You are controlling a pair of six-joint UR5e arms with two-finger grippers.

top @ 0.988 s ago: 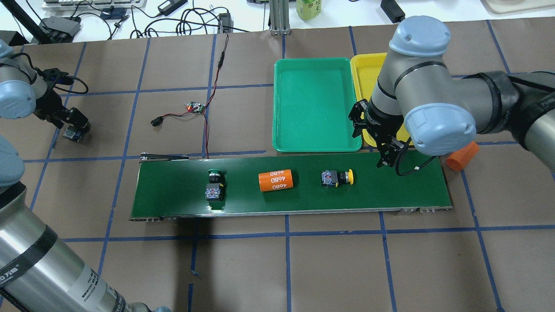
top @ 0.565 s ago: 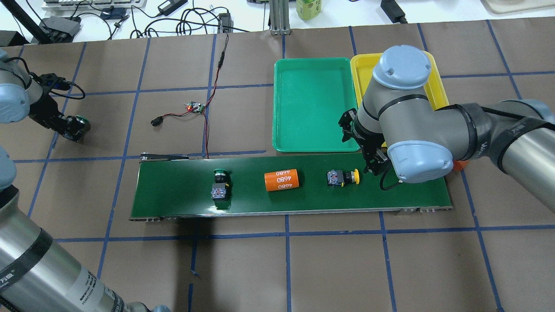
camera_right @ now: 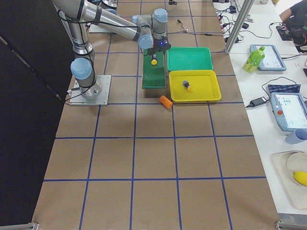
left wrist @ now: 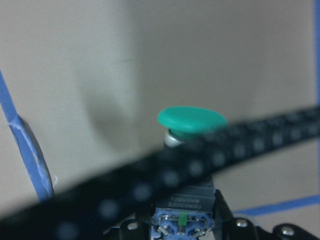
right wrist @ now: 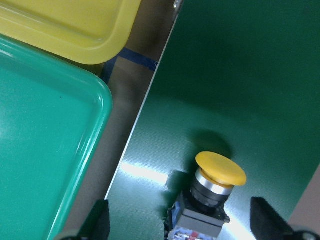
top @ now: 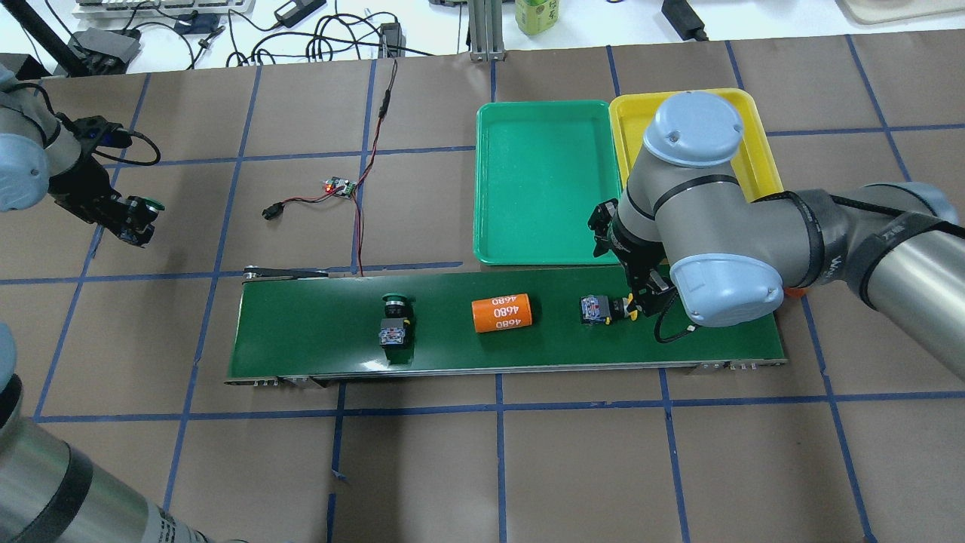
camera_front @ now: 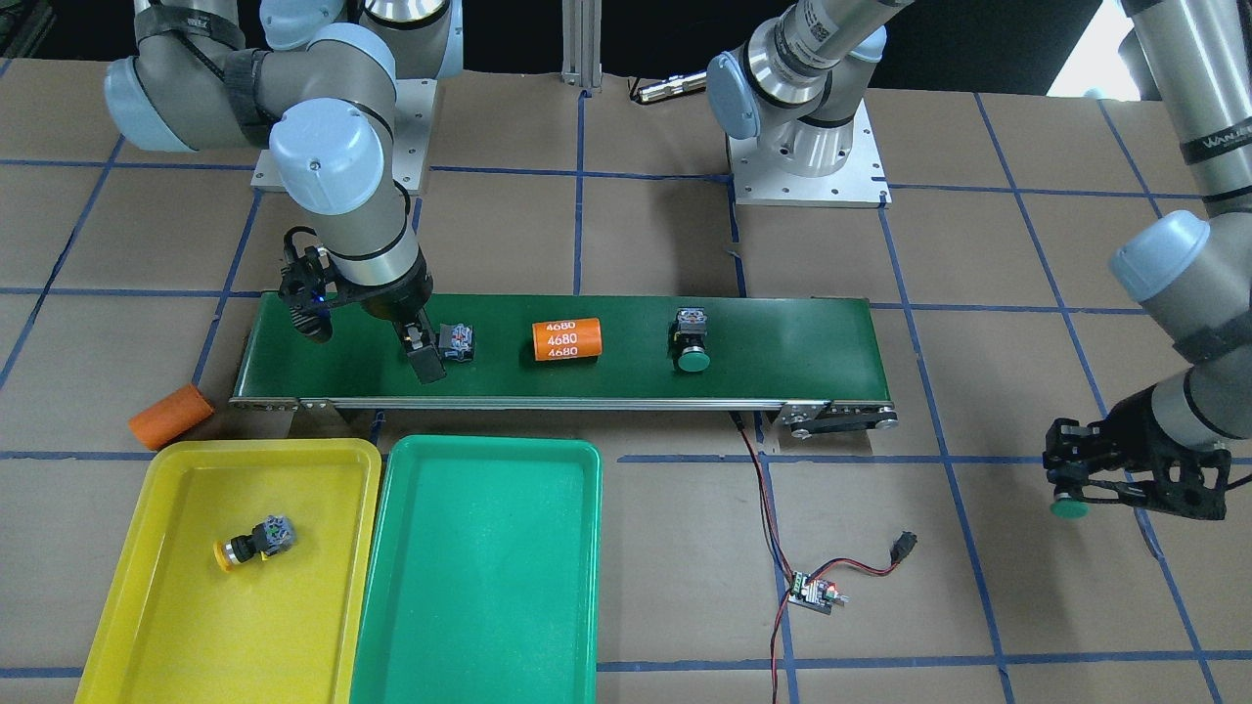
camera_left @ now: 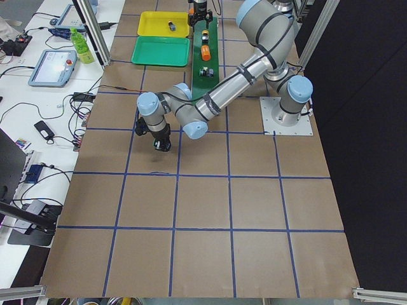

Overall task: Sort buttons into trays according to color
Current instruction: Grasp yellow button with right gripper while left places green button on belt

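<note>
Brown table [top: 452, 467]: right tool [right wrist: 182, 224], apart, straddles a half-hidden yellow button [right wrist: 216, 187]; left tool [top: 142, 217] clamps a green button [left wrist: 192, 120].

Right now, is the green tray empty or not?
Empty: the green tray shows only bare floor in the front-facing view. The one sorted button lies in the yellow tray.

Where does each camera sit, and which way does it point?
Front-facing: across the table, facing the robot; left gripper at its right.
Overhead: behind the robot, looking forward and down; left gripper at its left.
Exterior left: table's end, looking along it; left arm near.
Exterior right: opposite end; right arm near.
Left wrist: on the left gripper; sees its held green button.
Right wrist: on the right gripper, above the yellow button on the conveyor belt, fingers open.
Shared: front-facing and overhead both show the green tray, mirrored.
</note>
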